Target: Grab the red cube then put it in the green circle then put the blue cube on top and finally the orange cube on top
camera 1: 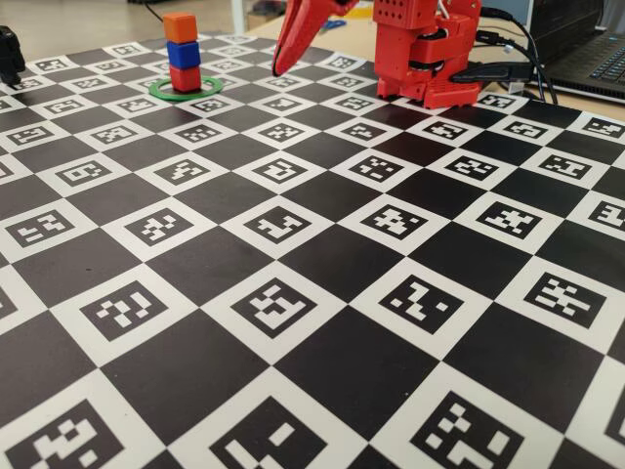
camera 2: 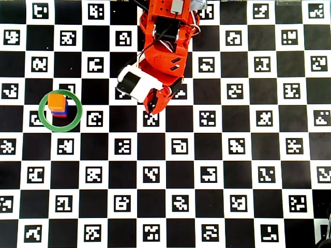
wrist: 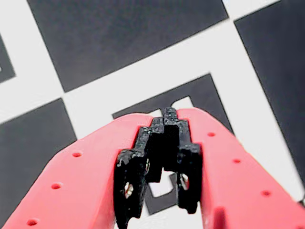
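A stack of three cubes stands inside the green circle [camera 1: 186,94] at the far left of the board: the red cube [camera 1: 185,78] at the bottom, the blue cube [camera 1: 183,54] on it, the orange cube [camera 1: 180,26] on top. In the overhead view the orange cube [camera 2: 56,101] covers most of the stack inside the green circle [camera 2: 45,119]. My red gripper [camera 1: 280,68] hangs shut and empty over the board, well to the right of the stack. In the wrist view its black fingertips [wrist: 164,117] meet over a marker square.
The arm's red base [camera 1: 430,59] stands at the back of the checkered marker board [camera 1: 312,293]. Cables and a laptop [camera 1: 596,59] lie behind it at the right. A black object [camera 1: 10,54] sits at the far left edge.
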Controlling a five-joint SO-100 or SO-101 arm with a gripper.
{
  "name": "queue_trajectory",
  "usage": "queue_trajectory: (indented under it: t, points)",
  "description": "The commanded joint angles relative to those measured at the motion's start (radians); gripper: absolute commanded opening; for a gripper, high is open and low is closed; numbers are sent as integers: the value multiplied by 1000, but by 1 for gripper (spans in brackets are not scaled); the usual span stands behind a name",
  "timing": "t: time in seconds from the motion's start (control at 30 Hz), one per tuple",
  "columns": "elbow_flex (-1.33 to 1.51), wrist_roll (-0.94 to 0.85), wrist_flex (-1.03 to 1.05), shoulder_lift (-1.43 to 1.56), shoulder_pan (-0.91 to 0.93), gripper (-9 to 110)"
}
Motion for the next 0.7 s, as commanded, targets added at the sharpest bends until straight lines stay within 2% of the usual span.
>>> queue_trajectory:
  t: [0.0,0.27,0.67]
  points:
    - [75,-58,-55,118,-23,-6]
    - [242,-141,-2,253,-58,-6]
    - [249,-167,439,393,-101,-6]
